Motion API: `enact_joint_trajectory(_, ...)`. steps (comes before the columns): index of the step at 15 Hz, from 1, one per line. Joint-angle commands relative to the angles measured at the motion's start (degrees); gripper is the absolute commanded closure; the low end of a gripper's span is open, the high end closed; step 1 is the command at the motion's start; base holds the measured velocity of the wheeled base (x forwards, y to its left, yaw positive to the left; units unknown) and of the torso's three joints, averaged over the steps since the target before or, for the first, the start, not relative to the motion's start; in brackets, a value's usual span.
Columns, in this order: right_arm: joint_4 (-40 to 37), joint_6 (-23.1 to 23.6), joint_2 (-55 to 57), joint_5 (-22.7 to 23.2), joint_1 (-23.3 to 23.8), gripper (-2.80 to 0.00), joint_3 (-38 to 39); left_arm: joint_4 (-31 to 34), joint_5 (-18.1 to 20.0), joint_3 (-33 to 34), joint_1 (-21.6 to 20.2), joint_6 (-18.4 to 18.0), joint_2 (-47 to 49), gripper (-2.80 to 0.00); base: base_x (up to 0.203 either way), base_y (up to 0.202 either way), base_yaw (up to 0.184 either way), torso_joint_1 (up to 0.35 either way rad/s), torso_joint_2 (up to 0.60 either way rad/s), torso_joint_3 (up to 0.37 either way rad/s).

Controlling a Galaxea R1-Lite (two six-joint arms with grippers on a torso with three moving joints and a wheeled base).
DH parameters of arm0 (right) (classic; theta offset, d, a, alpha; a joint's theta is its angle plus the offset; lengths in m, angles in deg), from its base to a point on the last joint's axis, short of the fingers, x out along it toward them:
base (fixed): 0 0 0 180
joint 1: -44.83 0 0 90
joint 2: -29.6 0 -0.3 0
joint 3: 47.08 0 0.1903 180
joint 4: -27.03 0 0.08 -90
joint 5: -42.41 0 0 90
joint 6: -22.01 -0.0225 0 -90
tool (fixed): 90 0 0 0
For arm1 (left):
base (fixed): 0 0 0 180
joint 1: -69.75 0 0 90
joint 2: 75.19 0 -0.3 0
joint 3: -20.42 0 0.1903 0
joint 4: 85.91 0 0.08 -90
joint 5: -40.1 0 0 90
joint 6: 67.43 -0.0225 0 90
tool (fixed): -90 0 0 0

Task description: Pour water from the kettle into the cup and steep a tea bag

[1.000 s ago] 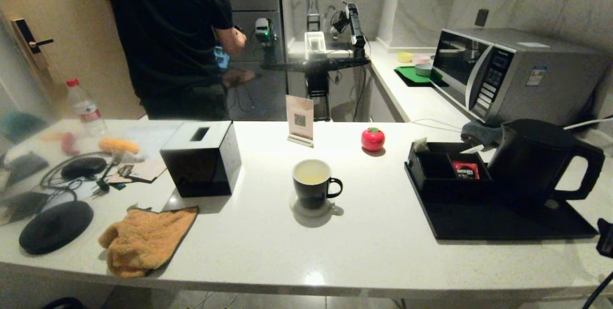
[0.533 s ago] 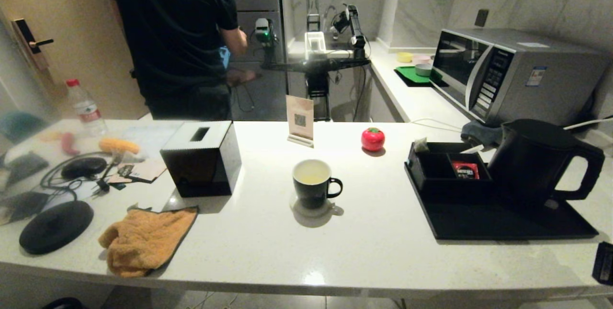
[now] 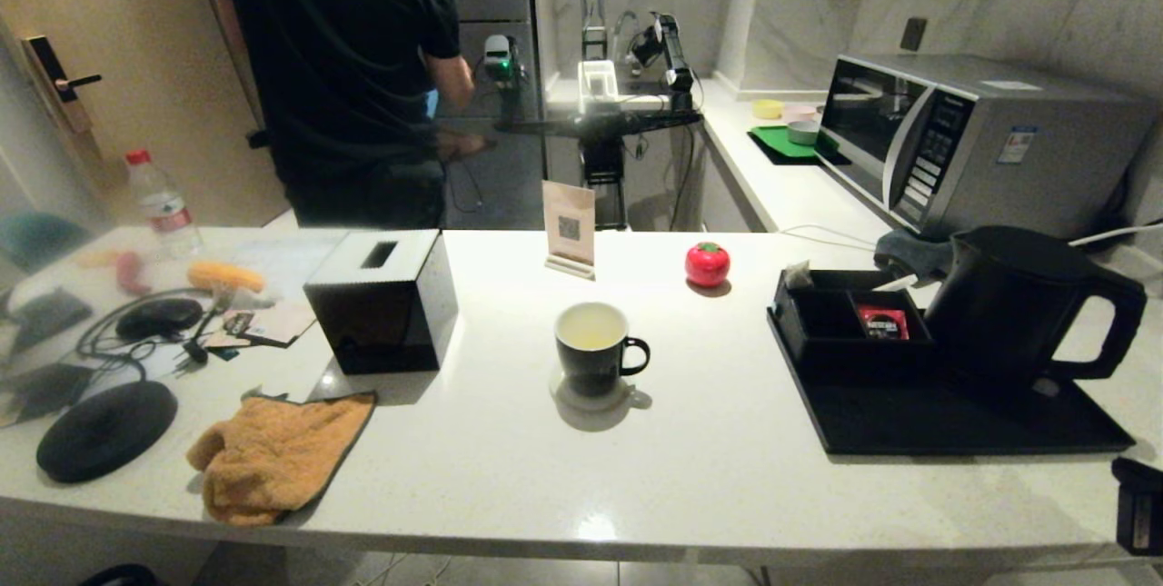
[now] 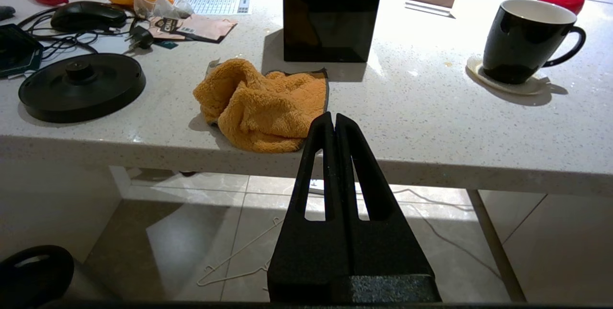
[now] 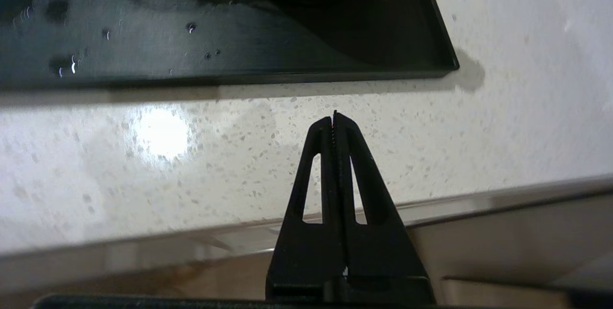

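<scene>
The white counter (image 3: 727,477) carries a black tray (image 3: 954,427), orange cloth (image 3: 273,459) and tissue box (image 3: 382,300).

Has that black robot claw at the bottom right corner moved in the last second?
Yes. The right gripper has sunk along the picture's right edge, from level with the flat black tray's front edge to below it, off the white counter.

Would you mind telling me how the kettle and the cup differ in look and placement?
The kettle is far taller than the cup. The kettle stands on the black tray, the cup on a pale coaster mid-counter. The kettle's lid is closed; the cup is open, white inside, with pale liquid. The kettle's handle is a big loop, the cup's a small ear. Both are black and upright.
</scene>
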Motion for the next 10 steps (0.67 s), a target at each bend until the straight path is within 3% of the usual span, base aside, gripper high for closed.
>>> enact_joint_trajectory(1,0.8,1.1,0.3,3.0,-2.7,0.00,0.0,0.0,0.0,0.0,0.0,0.1,0.0,0.00,0.000,0.000,0.000,0.000,0.00,0.000)
enact_joint_trajectory(6,4.3,1.1,0.7,5.2,-15.5,0.00,-0.3,0.0,0.0,0.0,0.0,0.1,0.0,0.00,0.000,0.000,0.000,0.000,0.00,0.000)
enact_joint_trajectory(10,4.4,0.7,1.7,5.3,-20.6,0.00,-6.6,0.0,0.0,0.0,0.0,0.1,0.0,0.00,0.000,0.000,0.000,0.000,0.00,0.000)
